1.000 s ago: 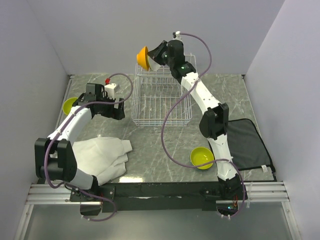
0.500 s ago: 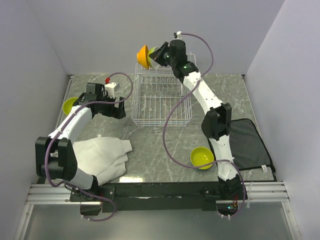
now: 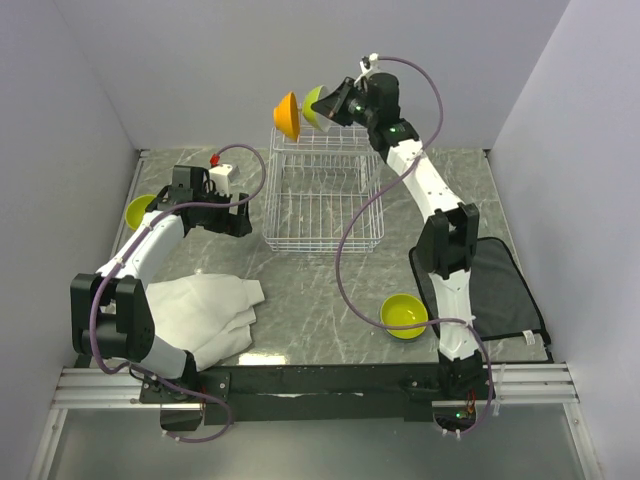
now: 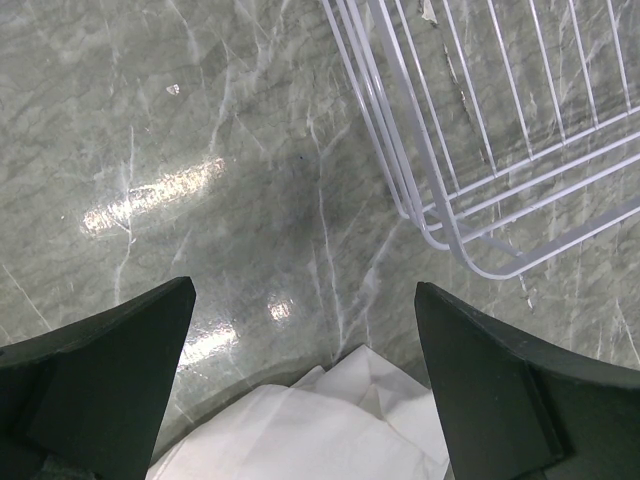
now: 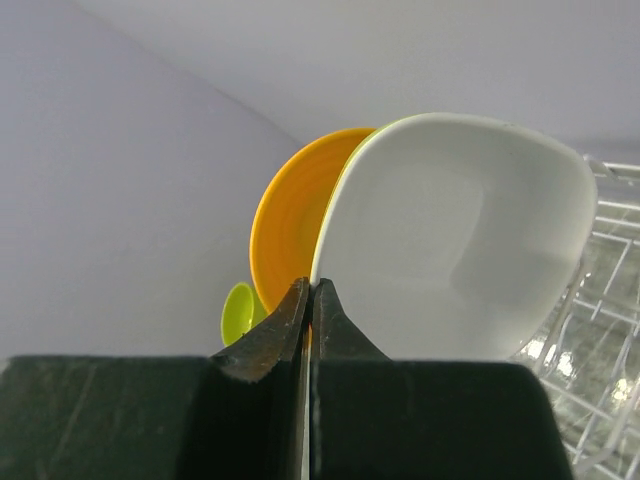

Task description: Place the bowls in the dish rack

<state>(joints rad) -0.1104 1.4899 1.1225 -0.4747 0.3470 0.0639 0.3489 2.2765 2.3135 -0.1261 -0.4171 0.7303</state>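
Nearest the arms' bases, short of the dish rack [image 3: 320,205], a white cloth [image 3: 205,312] lies off its near left corner. A lime bowl [image 3: 404,315] sits upright on the worktop [image 3: 300,290] off the near right corner, with a black mat [image 3: 495,290] further right. Just left of the rack the left tool [image 4: 302,300] hangs released, fingers wide apart over bare worktop. A second lime bowl [image 3: 137,210] sits further left, partly hidden by that arm. At the rack's far end the right tool [image 3: 332,108] is clenched on the rim of the white-lined bowl [image 5: 460,240], held on edge above the raised tier [image 3: 330,145] with its hollow towards the tool. An orange bowl [image 3: 287,115] stands on edge just to its left; whether the two touch I cannot tell. The coming move looks like a short move left, setting the bowl right up against the orange bowl, the one thing likely to crowd it.
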